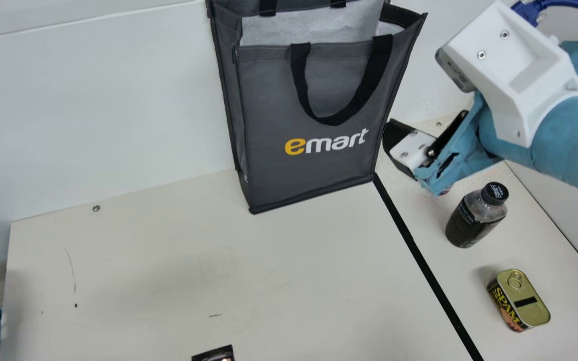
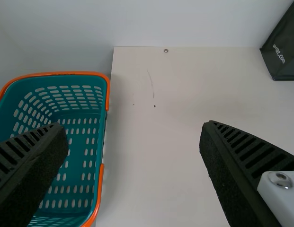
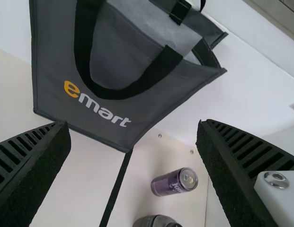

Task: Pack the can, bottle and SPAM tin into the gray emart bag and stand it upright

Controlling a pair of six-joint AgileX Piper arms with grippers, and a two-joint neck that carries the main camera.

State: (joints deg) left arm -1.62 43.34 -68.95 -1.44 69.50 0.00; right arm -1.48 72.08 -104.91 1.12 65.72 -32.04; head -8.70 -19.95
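Observation:
The gray emart bag (image 1: pixel 314 165) stands upright against the back wall, its mouth showing a white lining. My right gripper (image 1: pixel 405 148) is by the bag's right side in the main view. In the right wrist view its fingers are wide apart, the gripper (image 3: pixel 132 126) open and holding nothing, with the bag (image 3: pixel 113 52) beyond. A purple can (image 3: pixel 174 182) is near the dark bottle (image 3: pixel 154 221). The bottle (image 1: pixel 475 215) stands right of the black line, and the SPAM tin (image 1: pixel 522 301) is nearer the front. My left gripper (image 2: pixel 133 130) is open, nothing between its fingers.
A teal basket (image 2: pixel 102 123) with an orange rim is beside the table's left edge. A black line (image 1: pixel 414 245) runs forward from the bag's corner. A small dark object (image 1: pixel 213 355) shows at the main view's bottom edge.

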